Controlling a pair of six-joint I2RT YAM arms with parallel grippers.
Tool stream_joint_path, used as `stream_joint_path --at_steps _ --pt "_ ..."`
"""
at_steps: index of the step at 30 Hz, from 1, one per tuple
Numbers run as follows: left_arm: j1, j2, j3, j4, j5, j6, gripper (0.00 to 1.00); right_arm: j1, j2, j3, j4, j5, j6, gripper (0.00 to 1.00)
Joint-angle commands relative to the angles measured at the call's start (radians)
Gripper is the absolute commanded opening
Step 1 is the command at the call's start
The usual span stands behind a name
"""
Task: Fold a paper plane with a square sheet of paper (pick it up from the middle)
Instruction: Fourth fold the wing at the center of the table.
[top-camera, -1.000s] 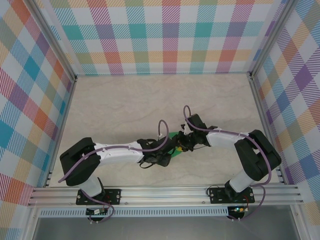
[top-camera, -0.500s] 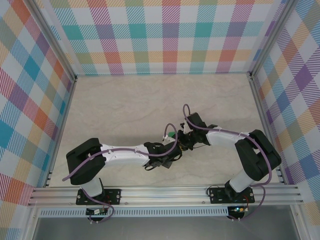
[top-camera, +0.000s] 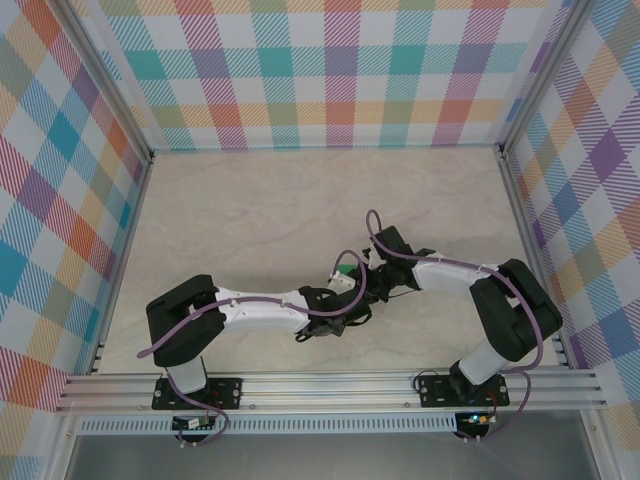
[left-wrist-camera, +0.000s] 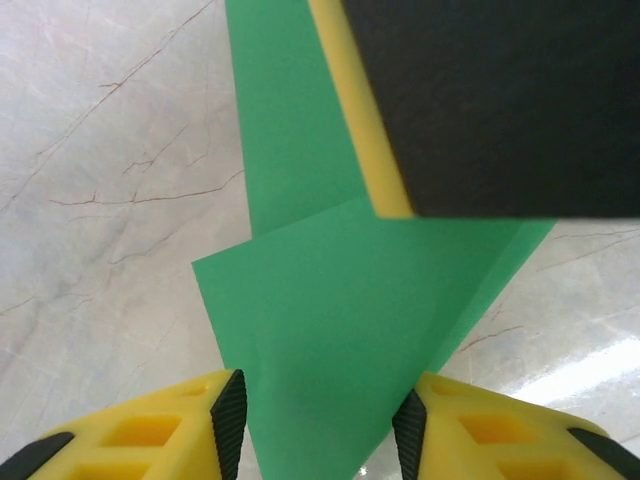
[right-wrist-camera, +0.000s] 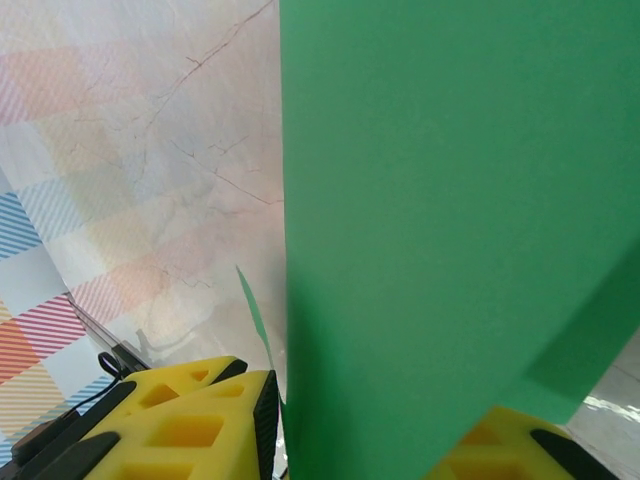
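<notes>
Smooth creased green paper (left-wrist-camera: 330, 300) sits inside the half-open left tool (left-wrist-camera: 320, 412); the right tool's (right-wrist-camera: 378, 415) grip is unclear.

Plain bright green paper (left-wrist-camera: 330, 300) between yellow, black-padded jaws, cream veined bench (left-wrist-camera: 100, 150), pastel plaid walls (top-camera: 340, 70), white arms (top-camera: 260, 312)

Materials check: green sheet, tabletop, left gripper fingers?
Green sheet: thin matte paper, judging by crisp folded edges and flat overlapping layers.
Tabletop: glossy marble-look surface, veined, with glare; probably laminate, unclear.
Left gripper fingers: yellow hard plastic, cut-out pockets, with black inner pads, possibly rubber.
</notes>
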Motion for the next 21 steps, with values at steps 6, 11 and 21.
stream_joint_path --at_steps 6,11,21 --pt "-0.031 0.013 0.001 -0.018 -0.007 -0.007 0.42 0.008 -0.003 0.045 0.031 -0.060 -0.017 0.27" --pt "-0.033 0.001 -0.014 0.013 0.040 0.001 0.44 0.008 0.003 0.058 0.007 -0.063 -0.027 0.19" --pt "-0.033 -0.044 -0.040 0.035 0.084 0.003 0.50 0.008 0.017 0.071 -0.003 -0.072 -0.032 0.11"
